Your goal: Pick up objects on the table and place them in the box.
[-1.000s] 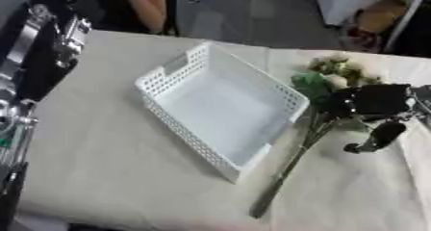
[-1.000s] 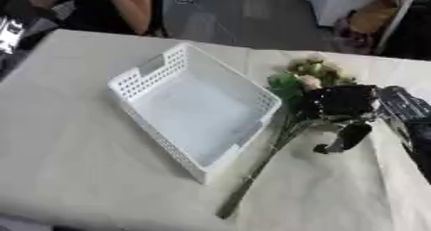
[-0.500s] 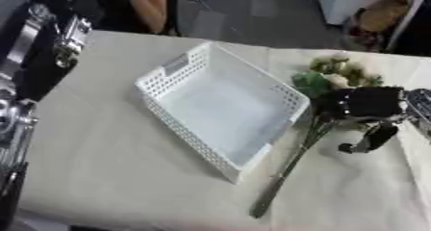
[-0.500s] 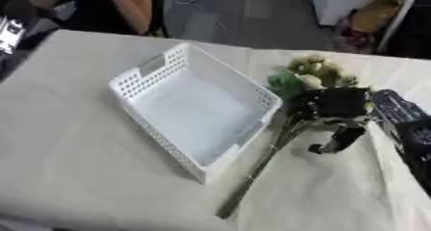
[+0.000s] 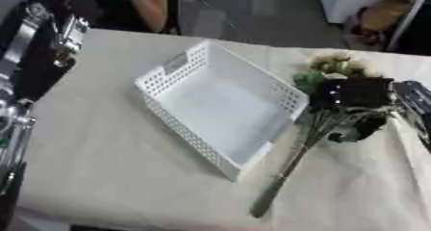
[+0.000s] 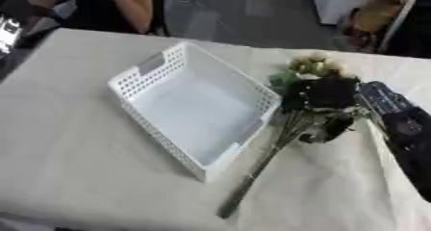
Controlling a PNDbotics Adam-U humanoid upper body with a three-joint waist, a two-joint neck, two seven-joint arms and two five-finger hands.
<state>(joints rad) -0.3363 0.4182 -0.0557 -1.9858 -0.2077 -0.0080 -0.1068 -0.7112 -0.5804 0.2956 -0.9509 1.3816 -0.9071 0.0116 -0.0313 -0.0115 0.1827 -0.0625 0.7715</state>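
Flowers [image 6: 313, 65] with long stems lie on my cloth-covered table [image 6: 76, 143], just right of the empty white perforated box [image 6: 189, 107]. My right hand [image 5: 360, 110] sits over the stems, fingers open, not yet closed around them.

right hand [image 6: 330, 102] low, fingers open

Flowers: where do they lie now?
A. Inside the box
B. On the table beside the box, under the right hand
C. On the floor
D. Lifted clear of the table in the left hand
B. The flowers lie on the cloth just right of the white box, stems running toward the near edge, with the right hand over the stems; the box holds nothing.
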